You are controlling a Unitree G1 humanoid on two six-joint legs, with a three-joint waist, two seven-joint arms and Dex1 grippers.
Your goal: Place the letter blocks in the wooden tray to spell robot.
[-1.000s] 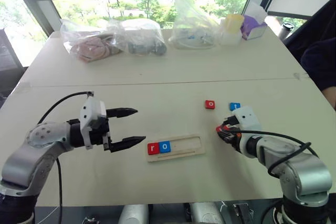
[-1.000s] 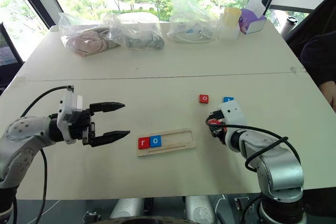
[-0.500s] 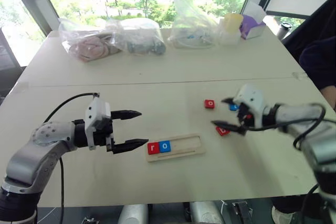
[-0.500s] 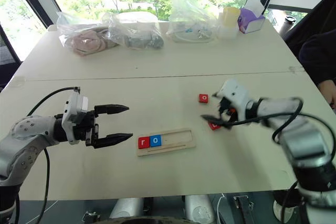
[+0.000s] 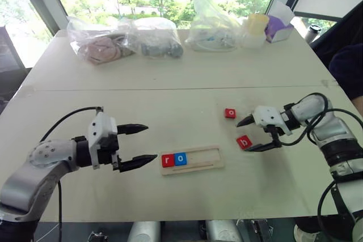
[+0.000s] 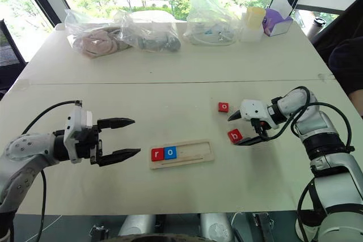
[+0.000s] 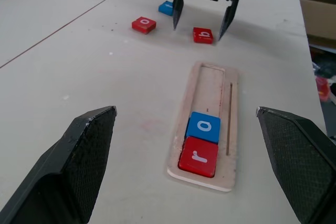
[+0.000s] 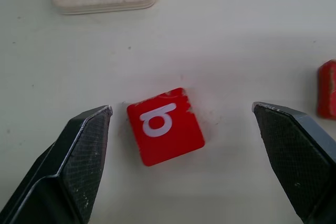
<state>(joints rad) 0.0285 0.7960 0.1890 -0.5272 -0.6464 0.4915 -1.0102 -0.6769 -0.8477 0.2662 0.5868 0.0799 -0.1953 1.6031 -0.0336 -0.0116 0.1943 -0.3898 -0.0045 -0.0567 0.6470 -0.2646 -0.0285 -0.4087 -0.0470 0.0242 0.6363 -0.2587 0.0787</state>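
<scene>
The wooden tray lies at the table's front centre, with a red r block and a blue o block side by side at its left end. A red b block lies flat on the table to the tray's right, between the spread fingers of my open right gripper, which touches nothing. A red o block sits just beyond it. The blue block lies near the right gripper. Left of the tray, my left gripper hovers open and empty.
Several clear plastic bags, a yellow cup and a purple box line the table's far side. A seam runs across the table. A person's dark sleeve is at the right edge.
My right gripper opened and let go of the red b block, which now lies on the table. The right arm swung out to the right. The left gripper stayed put.
</scene>
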